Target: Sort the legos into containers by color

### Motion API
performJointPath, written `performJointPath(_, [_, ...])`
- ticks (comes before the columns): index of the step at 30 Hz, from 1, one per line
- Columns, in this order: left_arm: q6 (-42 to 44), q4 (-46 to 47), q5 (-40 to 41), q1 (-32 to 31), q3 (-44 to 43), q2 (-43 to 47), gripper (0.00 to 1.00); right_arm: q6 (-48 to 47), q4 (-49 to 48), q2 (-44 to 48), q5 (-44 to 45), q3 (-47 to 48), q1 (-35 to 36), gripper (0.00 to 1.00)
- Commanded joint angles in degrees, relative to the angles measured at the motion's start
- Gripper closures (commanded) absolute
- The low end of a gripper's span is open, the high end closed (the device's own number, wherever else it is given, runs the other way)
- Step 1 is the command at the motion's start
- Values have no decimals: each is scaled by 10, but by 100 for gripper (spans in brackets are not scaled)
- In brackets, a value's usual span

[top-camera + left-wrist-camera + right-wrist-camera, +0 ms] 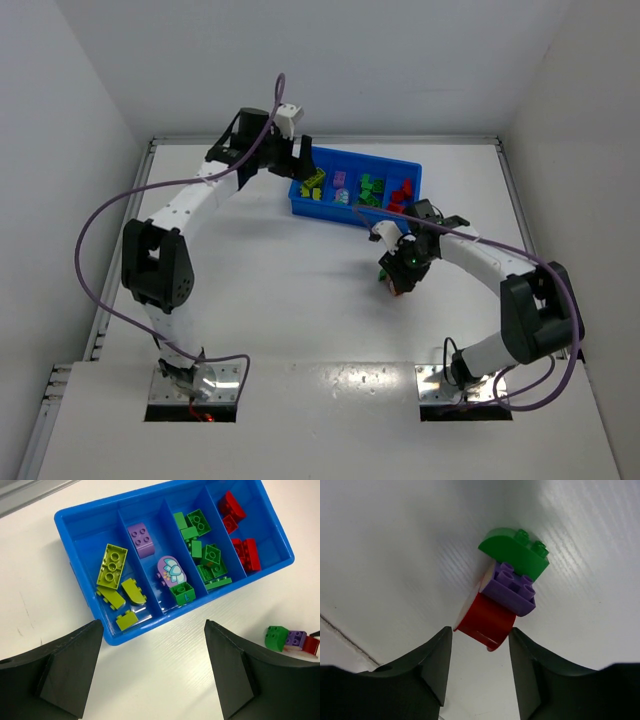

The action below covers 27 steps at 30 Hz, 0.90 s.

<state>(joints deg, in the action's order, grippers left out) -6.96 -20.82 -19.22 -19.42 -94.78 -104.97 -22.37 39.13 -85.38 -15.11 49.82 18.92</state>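
Observation:
The blue tray (80, 535) (318, 211) has four containers side by side. They hold yellow-green legos (112, 565), purple legos (141, 539) with one green brick (182, 592) among them, green legos (200, 525) and red legos (232, 507). A green-purple-red lego stick (512, 587) (290, 639) lies on the white table in front of the tray's right part. My right gripper (480, 630) (395, 278) is at its red end, one fingertip touching each side. Above the table at the tray's near-left edge, my left gripper (154, 623) (300, 170) hangs open with nothing in it.
White walls enclose the table on three sides, and the tray stands near the back one. A purple cable (100, 215) loops off the left arm. The right arm's elbow (535, 310) rises near the right wall.

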Motion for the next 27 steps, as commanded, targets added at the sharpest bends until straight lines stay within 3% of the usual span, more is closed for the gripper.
performJointPath(1, [-29, 34, -33, 16, 21, 28, 11, -11, 5, -5, -7, -15, 4, 52])
performJointPath(11, [-125, 137, -160, 35, 146, 63, 13, -35, -14, -10, -2, -10, 4, 96])
performJointPath(16, [-143, 221, -328, 30, 243, 96, 14, -62, -4, 15, -48, 20, -7, 99])
performJointPath(21, [-116, 164, -461, -5, 219, 64, 14, -77, -39, 63, -112, 41, -2, 100])
performJointPath(27, [-69, 98, -480, -43, 157, 17, 17, -64, -98, 80, -123, 76, 25, 100])
